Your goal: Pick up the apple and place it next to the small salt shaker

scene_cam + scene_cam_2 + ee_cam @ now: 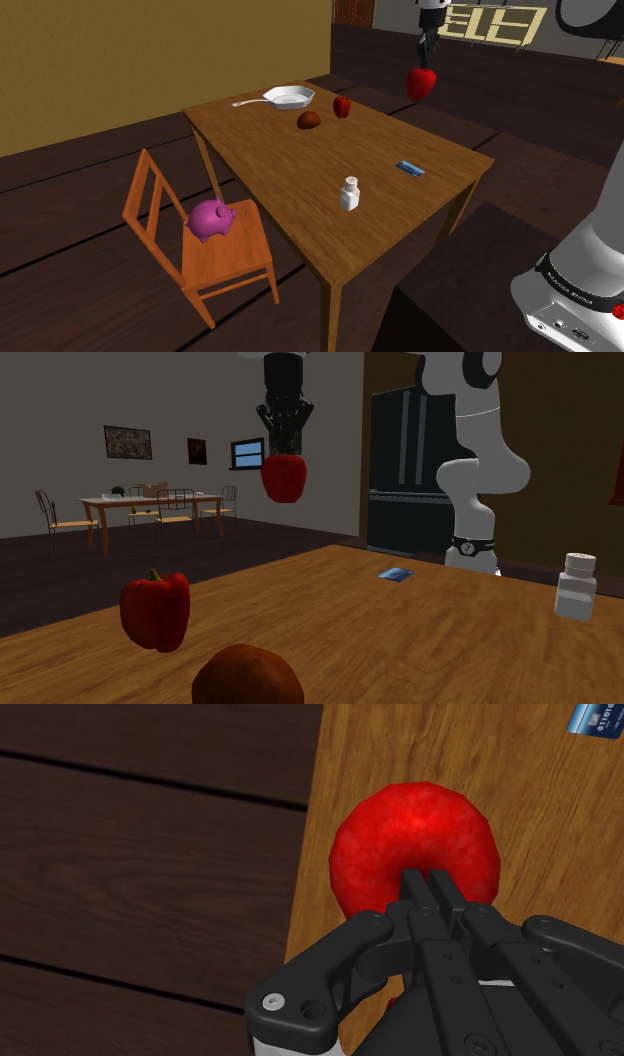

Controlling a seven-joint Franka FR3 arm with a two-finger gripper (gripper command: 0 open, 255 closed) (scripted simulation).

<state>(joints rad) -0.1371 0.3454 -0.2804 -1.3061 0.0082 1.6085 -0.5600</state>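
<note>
Red apple [421, 83] clasped at its crown by narrowed pincer [426, 60], high over the edge of the table [290, 175], well apart from the salt shaker [350, 194]; probably firm, smooth-skinned, safest gripped across its girth.

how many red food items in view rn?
2. An apple, clasped in the gripper, hangs in the air above the table edge. A bell pepper stands on the table beside a brown round item. None seem hidden.
</note>
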